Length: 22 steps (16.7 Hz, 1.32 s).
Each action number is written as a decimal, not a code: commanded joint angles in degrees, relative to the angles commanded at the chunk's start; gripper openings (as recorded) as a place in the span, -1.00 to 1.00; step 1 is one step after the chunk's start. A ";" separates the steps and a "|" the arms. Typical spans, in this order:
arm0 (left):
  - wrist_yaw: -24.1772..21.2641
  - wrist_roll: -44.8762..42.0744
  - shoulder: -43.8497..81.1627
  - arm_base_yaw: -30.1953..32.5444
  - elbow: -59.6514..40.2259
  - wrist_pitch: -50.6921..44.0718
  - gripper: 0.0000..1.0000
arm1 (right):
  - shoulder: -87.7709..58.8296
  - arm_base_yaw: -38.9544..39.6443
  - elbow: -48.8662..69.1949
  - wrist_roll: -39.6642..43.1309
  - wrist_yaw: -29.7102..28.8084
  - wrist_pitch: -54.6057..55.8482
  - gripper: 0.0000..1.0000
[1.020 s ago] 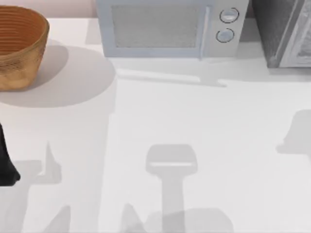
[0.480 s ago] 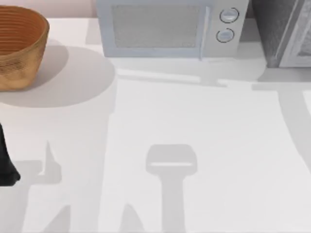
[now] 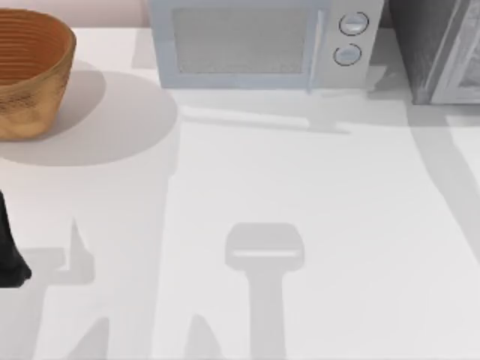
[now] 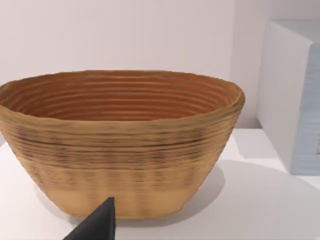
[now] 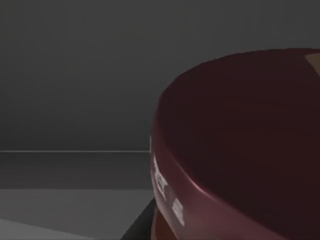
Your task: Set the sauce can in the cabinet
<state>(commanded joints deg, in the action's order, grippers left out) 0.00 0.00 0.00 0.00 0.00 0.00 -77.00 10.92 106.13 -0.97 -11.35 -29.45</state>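
Note:
The sauce can [image 5: 240,150] sits close up in the right wrist view, showing its dark maroon lid. My right gripper is shut on it, and a dark finger [image 5: 139,226] shows beside it. Dark grey surfaces of the cabinet [image 5: 75,75] lie behind and below the can. In the top view the cabinet [image 3: 424,45] stands at the far right, with its pale framed panel angled outward. My left arm [image 3: 9,255] is parked at the table's left edge.
A woven brown basket [image 3: 30,71] stands at the far left, facing the left wrist camera as basket [image 4: 120,145]. A light grey microwave [image 3: 262,41] with two round knobs stands at the back middle, just left of the cabinet.
The right arm's shadow on the table has swung from the right edge up towards the cabinet. The shadow at the front centre has thinned. The left arm has stayed still.

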 joint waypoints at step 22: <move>0.00 0.00 0.00 0.00 0.00 0.00 1.00 | -29.93 -5.02 25.56 -0.07 4.41 4.49 -1.00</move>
<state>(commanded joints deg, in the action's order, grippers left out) 0.00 0.00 0.00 0.00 0.00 0.00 -106.93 5.90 131.69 -1.04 -6.93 -24.96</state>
